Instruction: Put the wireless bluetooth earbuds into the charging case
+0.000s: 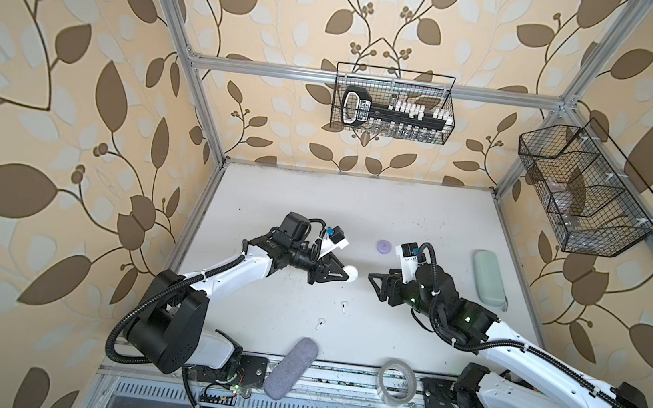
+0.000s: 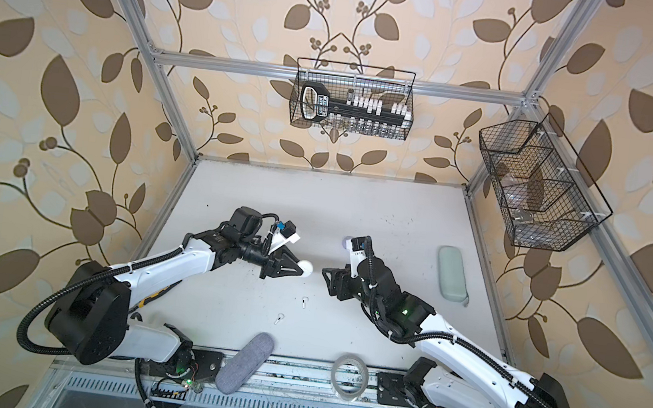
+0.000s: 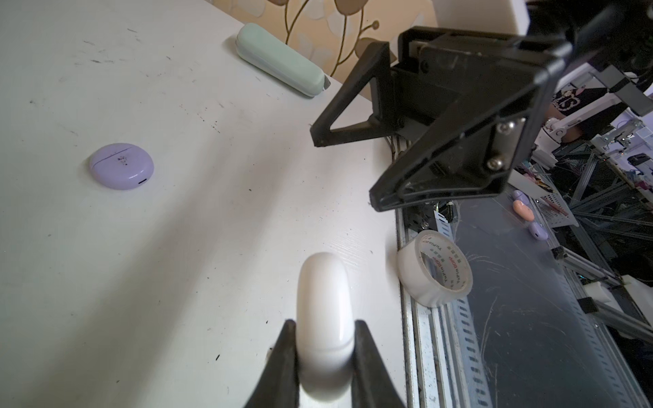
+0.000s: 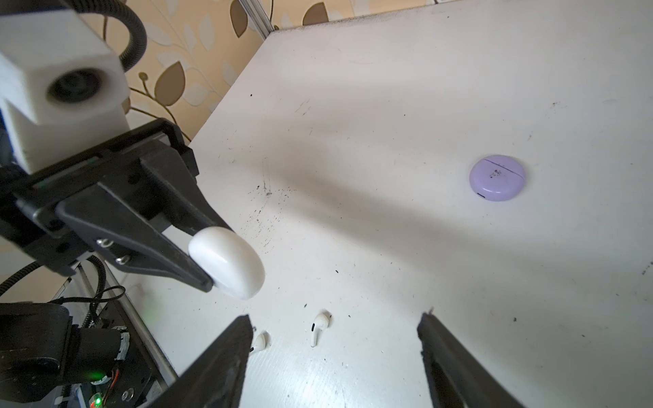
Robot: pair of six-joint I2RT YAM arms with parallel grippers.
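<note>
Pinching a glossy white round plastic charging case by its edge, the left gripper holds it above the scuffed white tabletop, about mid-table. Facing it from the right, the right gripper has its black fingers spread wide, nothing between them. Two tiny white stemmed plastic earbuds lie loose on the table nearer the front, the second earbud nearer still and further left. A closed lilac round case sits farther back.
</note>
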